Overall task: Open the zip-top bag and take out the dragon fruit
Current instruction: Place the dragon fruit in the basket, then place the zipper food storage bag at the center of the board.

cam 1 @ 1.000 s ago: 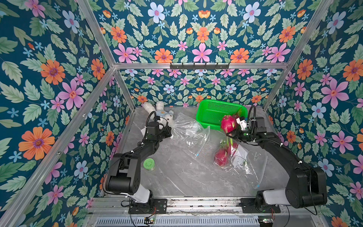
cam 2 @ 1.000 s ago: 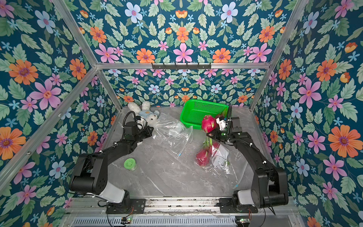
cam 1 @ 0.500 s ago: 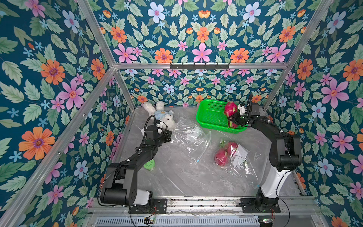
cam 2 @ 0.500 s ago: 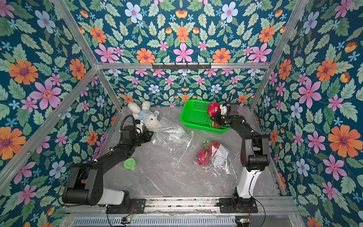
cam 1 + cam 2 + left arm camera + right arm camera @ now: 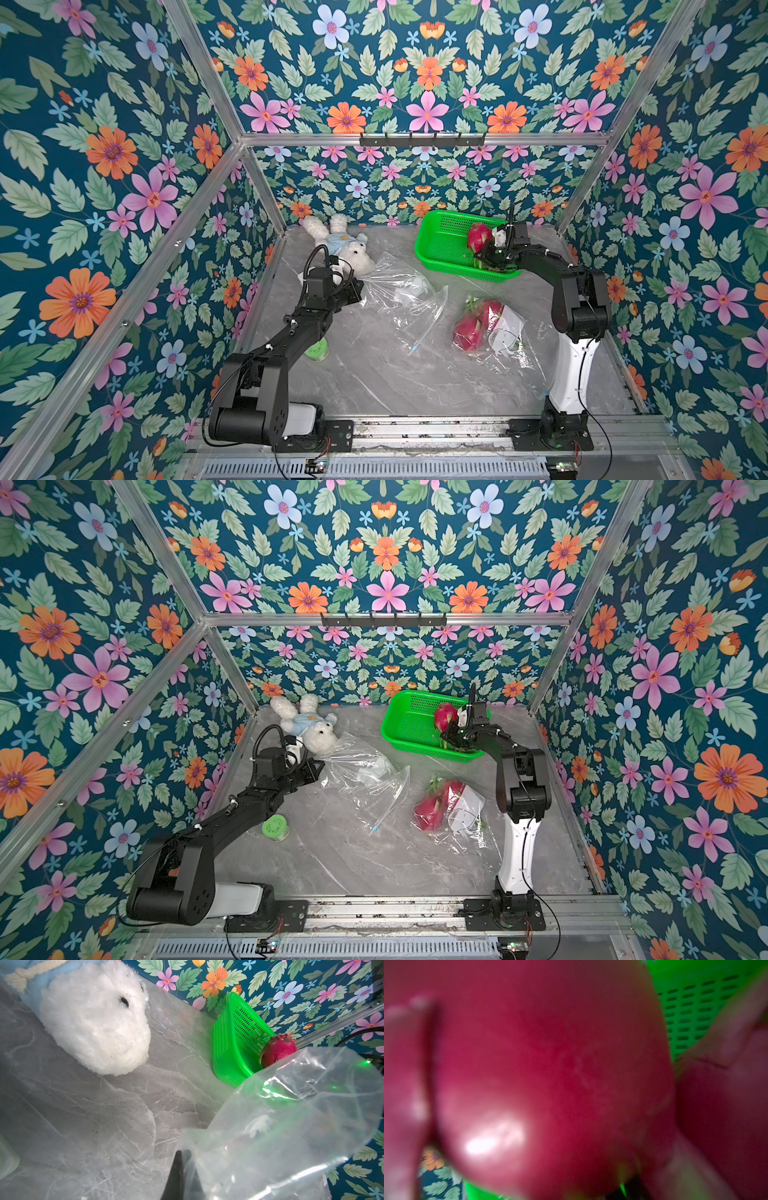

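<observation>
Clear zip-top bag (image 5: 399, 291) pinched in left claw (image 5: 360, 286), right claw (image 5: 490, 251) gripping dragon fruit (image 5: 478, 236), label (image 5: 505, 332) unreadable

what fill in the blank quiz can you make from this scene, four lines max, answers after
1. The right gripper holds a dragon fruit at the ____ basket.
2. Only the ____ arm grips the zip-top bag.
3. The plush toy beside the left gripper wears a ____ shirt.
4. ____ other fruits lie on the table under clear plastic.

Missing words: green; left; blue; two
</observation>
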Robot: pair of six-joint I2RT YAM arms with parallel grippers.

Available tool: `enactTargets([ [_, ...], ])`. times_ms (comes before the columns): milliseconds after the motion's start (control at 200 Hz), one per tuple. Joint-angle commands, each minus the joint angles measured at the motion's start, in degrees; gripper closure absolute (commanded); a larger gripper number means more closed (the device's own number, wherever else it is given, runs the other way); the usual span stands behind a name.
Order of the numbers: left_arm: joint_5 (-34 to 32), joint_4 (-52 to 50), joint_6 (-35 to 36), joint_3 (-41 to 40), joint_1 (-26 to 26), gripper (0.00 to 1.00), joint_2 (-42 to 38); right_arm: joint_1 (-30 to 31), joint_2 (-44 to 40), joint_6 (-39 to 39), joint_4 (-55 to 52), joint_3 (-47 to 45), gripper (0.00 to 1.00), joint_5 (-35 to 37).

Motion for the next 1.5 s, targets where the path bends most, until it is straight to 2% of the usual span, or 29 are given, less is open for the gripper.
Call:
enactTargets([
  [0,0.61,-0.04,0.15,0.25,0.07,1.00,-0.23,0.09,0.09,-1.91,-6.66,-0.54,0.93,6.24],
  [190,0.65,-0.30,0.11,0.68,0.03,1.00,-0.39,0.04,-0.56,-4.33,-9.43,-0.99,0.87,8.53],
  [460,0.57,-1.59,0.74,1.87,0.07,1.00,-0.98,0.01,-1.63,-5.15,-10.98,0.06,0.55,7.12],
  [655,0.39,-1.58,1.31,3.36,0.06,1.00,0.72,0.05,-5.80,-5.09,-10.82,-0.22,0.48,4.47],
  [820,-0.71,-1.62,2.86,7.36,0.13,1.00,4.33,0.09,-12.51,-5.07,-10.62,-1.71,0.44,3.05],
  [985,-3.59,-3.37,6.16,15.20,0.10,1.00,9.51,0.09,-21.25,-5.37,-9.04,-7.40,0.41,2.65],
  [1240,-4.16,-6.86,9.80,29.81,0.06,1.00,21.10,0.20,-34.59,-5.65,-5.85,-18.14,0.35,2.68],
  [1380,-2.84,-8.75,10.55,39.53,0.11,1.00,29.53,0.46,-40.10,-3.68,1.00,-25.23,0.35,3.05],
  [1455,-1.50,-9.76,10.37,45.26,-0.04,1.00,34.50,0.58,-43.34,-2.59,5.16,-29.50,0.29,4.04],
  [1495,-0.86,-10.62,10.16,48.30,-0.04,1.00,37.07,0.59,-44.70,-2.90,6.44,-31.00,0.12,4.12],
])
